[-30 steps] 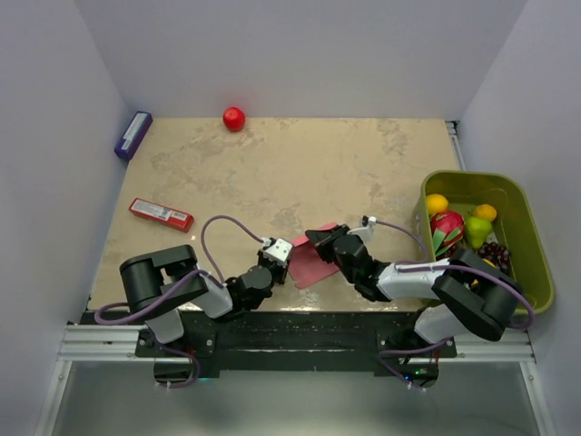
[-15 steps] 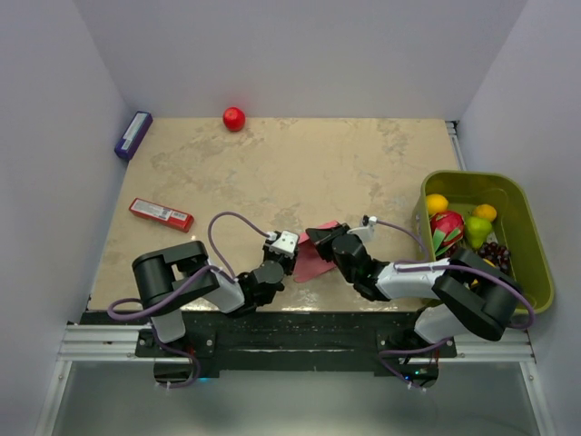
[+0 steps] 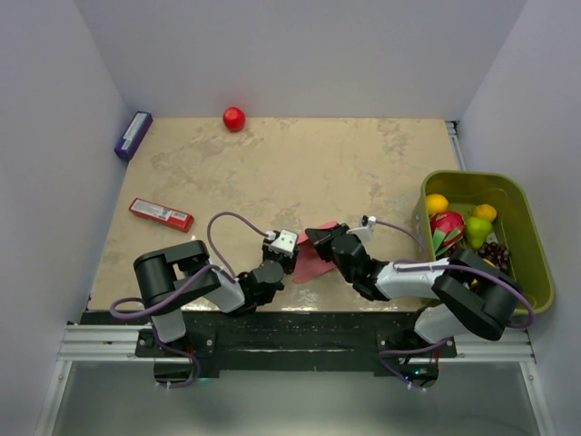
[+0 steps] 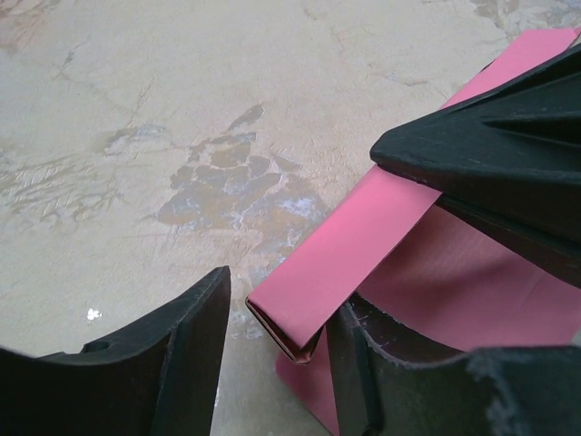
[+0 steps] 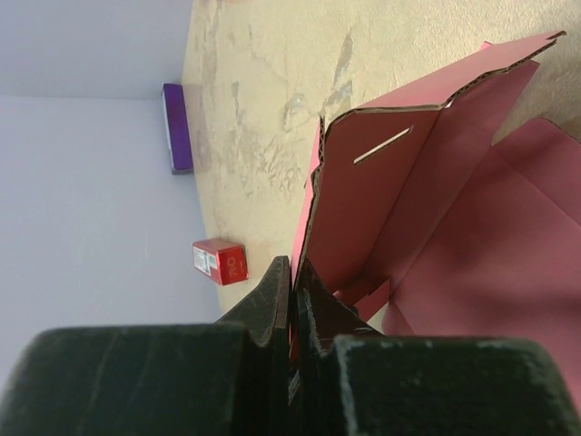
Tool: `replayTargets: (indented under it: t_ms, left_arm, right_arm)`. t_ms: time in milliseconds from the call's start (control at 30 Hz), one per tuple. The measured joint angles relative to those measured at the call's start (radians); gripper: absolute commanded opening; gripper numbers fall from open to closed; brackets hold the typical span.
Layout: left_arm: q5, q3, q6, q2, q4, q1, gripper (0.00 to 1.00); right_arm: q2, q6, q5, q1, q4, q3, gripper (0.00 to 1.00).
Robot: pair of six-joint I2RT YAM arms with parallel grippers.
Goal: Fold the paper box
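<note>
The tan surface lies open ahead of both my tools, out to its far edge at the wall. A green bin of fruit sits past the surface's side edge, to the right of my right tool. The paper box lies between my tools by the near edge, partly folded, with one wall raised. My right tool is clenched on that wall's edge. My left tool is released; a folded flap's end sits between its fingers, clear of the left finger. Well to its left lies a red packet. Far ahead, at the back edge, sit a purple packet and a red ball.
</note>
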Motion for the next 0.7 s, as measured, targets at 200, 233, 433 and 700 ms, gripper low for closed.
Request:
replayTargets:
  t_ms: [200,233,433,700]
  left_arm:
    - [0.004,-0.005,-0.008,0.017,0.011,0.000,0.41]
    - [0.003,-0.005,-0.010,0.023,0.010,0.001,0.38]
    - [-0.014,-0.003,-0.014,0.039,0.010,0.000,0.19]
    - [-0.053,0.029,0.018,0.051,-0.016,-0.011,0.00]
  right_arm:
    - [0.000,0.000,-0.002,0.002,-0.002,0.000,0.00]
    - [0.000,0.000,-0.003,0.003,-0.003,0.000,0.00]
    - [-0.007,0.001,-0.003,0.008,-0.026,0.011,0.00]
    - [-0.030,0.003,0.008,0.007,-0.087,0.023,0.30]
